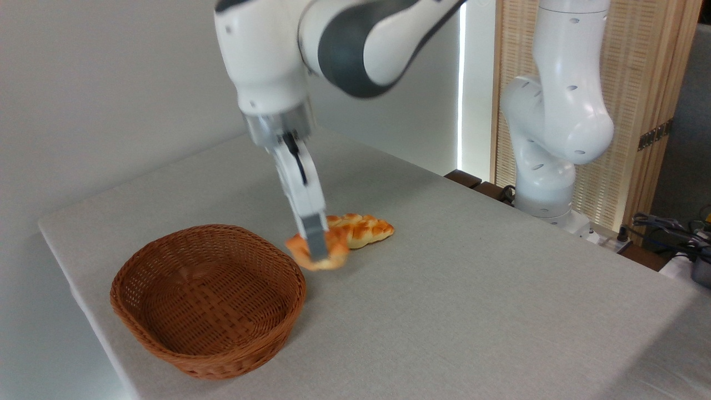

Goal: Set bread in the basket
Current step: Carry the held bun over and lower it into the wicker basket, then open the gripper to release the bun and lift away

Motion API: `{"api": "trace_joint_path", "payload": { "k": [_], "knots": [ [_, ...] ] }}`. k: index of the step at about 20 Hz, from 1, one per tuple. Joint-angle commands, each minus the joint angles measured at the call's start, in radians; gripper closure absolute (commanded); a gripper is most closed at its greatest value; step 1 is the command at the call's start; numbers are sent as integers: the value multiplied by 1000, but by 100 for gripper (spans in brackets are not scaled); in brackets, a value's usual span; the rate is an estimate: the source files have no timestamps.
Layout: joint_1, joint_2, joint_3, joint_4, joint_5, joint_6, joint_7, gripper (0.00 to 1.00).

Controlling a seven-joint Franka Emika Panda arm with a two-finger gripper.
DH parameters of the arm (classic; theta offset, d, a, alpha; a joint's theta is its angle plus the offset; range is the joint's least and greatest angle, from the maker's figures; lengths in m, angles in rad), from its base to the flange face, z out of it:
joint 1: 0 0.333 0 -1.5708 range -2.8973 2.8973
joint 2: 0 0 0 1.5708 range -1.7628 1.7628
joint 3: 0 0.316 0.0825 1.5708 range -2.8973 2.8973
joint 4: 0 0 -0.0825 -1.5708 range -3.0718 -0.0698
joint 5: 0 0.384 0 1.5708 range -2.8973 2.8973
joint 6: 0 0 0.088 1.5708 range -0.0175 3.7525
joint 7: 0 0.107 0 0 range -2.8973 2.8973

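The bread [338,251], a small orange-golden bun, sits tilted between the fingers of my gripper [318,253], just right of the basket's rim and low over the table. The gripper is shut on it. Its near grey fingertip [316,244] covers the middle of the bun, and the far finger is hidden behind it. I cannot tell whether the bun still touches the cloth. The basket [222,364], wide, shallow and woven brown, stands at the front left and holds nothing.
A longer braided loaf [367,229] lies right behind the bun, almost touching it. The arm's white base [547,183] stands at the table's far right edge. Cables [666,225] lie beyond that edge. The table's left edge runs close to the basket.
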Motion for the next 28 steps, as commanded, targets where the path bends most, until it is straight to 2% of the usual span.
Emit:
{"api": "trace_joint_path", "payload": {
  "k": [1,2,5,7,9,13,28],
  "knots": [
    [-3,34,-6,88,-38,64,-8,50],
    [-5,48,-6,105,-43,99,-32,49],
    [-8,88,-11,108,-55,282,-196,31],
    [-8,117,-38,108,-55,337,-267,22],
    [-8,155,-55,110,-55,353,-295,0],
    [-8,192,-66,110,-60,388,-304,0],
    [-8,189,-66,111,-60,394,-327,0]
  ]
}}
